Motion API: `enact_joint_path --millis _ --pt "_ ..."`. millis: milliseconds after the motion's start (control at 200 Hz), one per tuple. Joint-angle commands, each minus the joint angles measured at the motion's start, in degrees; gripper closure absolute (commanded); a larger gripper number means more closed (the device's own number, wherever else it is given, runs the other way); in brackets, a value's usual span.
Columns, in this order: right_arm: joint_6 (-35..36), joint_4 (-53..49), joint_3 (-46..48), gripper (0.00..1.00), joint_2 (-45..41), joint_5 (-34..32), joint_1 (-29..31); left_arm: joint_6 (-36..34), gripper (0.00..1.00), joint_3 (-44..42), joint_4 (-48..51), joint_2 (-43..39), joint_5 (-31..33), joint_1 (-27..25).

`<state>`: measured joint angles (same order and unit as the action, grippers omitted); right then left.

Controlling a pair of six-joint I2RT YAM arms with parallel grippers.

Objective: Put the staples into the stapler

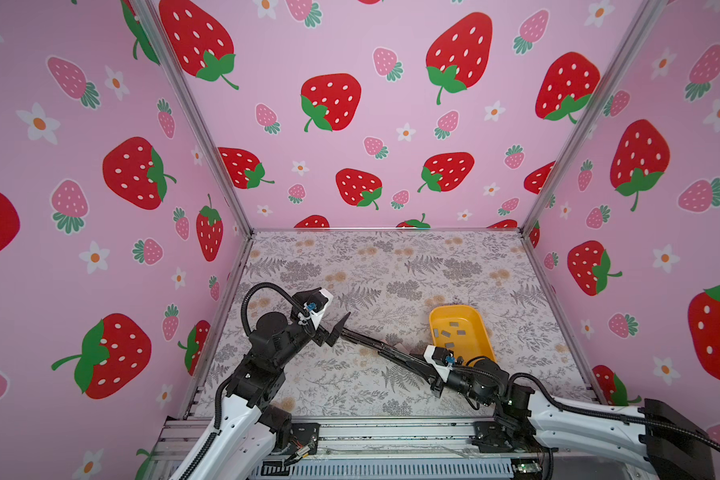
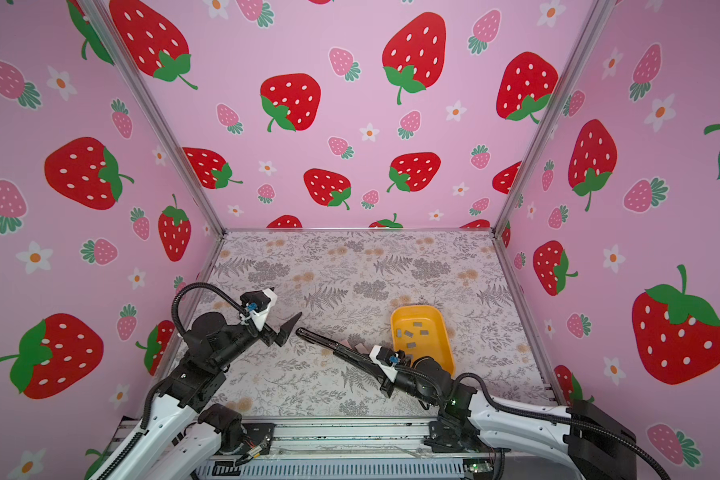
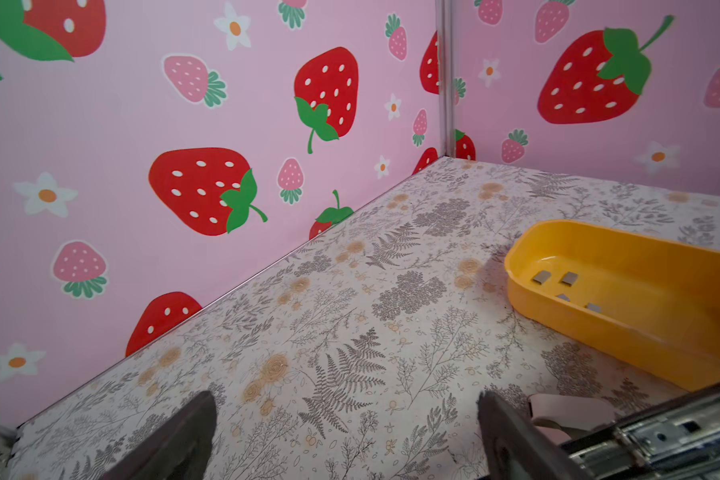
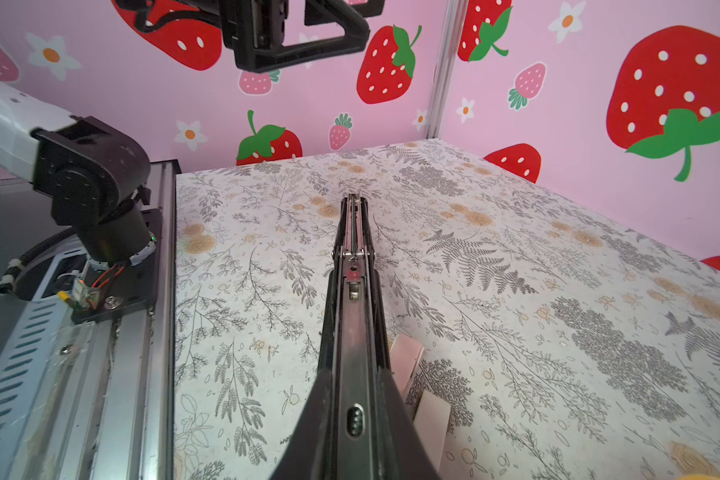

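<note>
Right hand (image 1: 416, 360) clasps stapler (image 1: 373, 344) — left hand (image 1: 336, 329) splayed near its tip

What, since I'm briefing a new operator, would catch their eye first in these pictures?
The pink strawberry-print walls dominate every view. On the floral table, the bright yellow tray sits right of centre with grey staples loose inside. Beside it the right gripper is shut on the long black stapler, aimed at the left gripper, whose fingers stand wide open.
</note>
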<state>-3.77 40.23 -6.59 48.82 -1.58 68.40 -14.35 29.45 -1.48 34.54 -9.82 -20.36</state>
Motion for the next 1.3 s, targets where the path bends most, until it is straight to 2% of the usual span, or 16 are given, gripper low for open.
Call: enact_joint_path --millis 0,95,255,310,375,500,620,670,815,910,1005,1291 --pt "-3.2 8.9 -4.4 1.0 2.1 -7.5 0.6 10.6 0.01 3.1 3.1 -0.4 13.8 0.2" --pt "-5.1 10.6 -6.6 1.0 6.5 -12.2 1.7 14.8 0.01 4.4 5.9 -0.1 13.6 0.2" --pt "-8.8 12.4 -12.1 1.0 15.1 -25.1 5.9 24.6 0.01 -0.4 0.6 -1.0 10.8 0.3" --pt "-10.6 13.1 -14.2 1.0 18.1 -27.1 6.7 27.6 0.01 -2.2 -0.3 -1.3 11.5 0.3" --pt "-12.9 15.1 -16.0 1.0 22.1 -27.8 7.3 31.7 0.01 -3.3 0.9 -1.4 15.8 0.3" --pt "-19.1 16.9 -19.8 1.0 30.1 -30.1 7.6 41.9 0.01 -4.4 7.3 -1.5 29.4 0.2" --pt "-22.8 16.6 -24.4 1.0 37.7 -31.3 8.4 47.5 0.01 -6.4 13.1 -3.6 38.4 0.2" --pt "-24.1 16.7 -26.0 1.0 40.5 -32.6 8.9 46.7 0.01 -9.2 11.4 -5.2 39.0 0.3" --pt "-27.0 16.9 -29.5 1.0 46.7 -36.3 10.2 41.1 0.01 -17.0 4.7 -9.5 33.6 0.2" --pt "-27.4 15.7 -32.0 1.0 50.1 -38.4 10.9 42.3 0.01 -19.6 4.2 -10.5 36.8 0.3" --pt "-28.5 15.3 -33.2 1.0 53.1 -40.6 11.2 41.3 0.01 -20.2 3.1 -11.1 34.7 0.2" --pt "-34.8 12.9 -34.9 1.0 58.6 -46.0 11.5 41.5 0.01 -21.5 -0.3 -9.2 34.4 0.3"
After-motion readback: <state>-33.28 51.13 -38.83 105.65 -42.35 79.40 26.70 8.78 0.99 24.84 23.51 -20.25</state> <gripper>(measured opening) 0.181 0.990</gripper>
